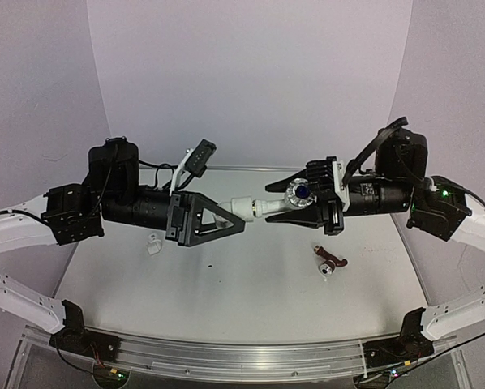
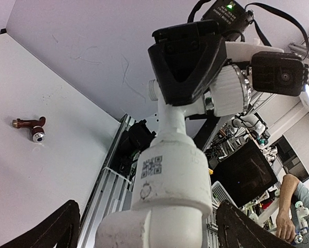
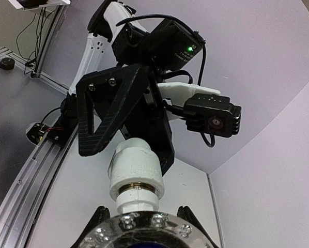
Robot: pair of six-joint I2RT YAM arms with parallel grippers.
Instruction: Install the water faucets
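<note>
Two pincers meet: left pincer (image 1: pixel 241 212) clamps pipe fitting (image 1: pixel 244 207), right pincer (image 1: pixel 276 212) grips faucet (image 1: pixel 295 194).

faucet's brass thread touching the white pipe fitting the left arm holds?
Touching. Right wrist view shows the faucet's brass thread seated in the mouth of the white pipe fitting, no gap. Top view agrees: the two meet mid-air between the arms.

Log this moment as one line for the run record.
left gripper: around white pipe fitting | right gripper: shut on faucet, mid-air, brass thread at fitting | spare brown faucet: on table

Glossy white plastic faucet (image 1: pixel 263 207), brass thread.
</note>
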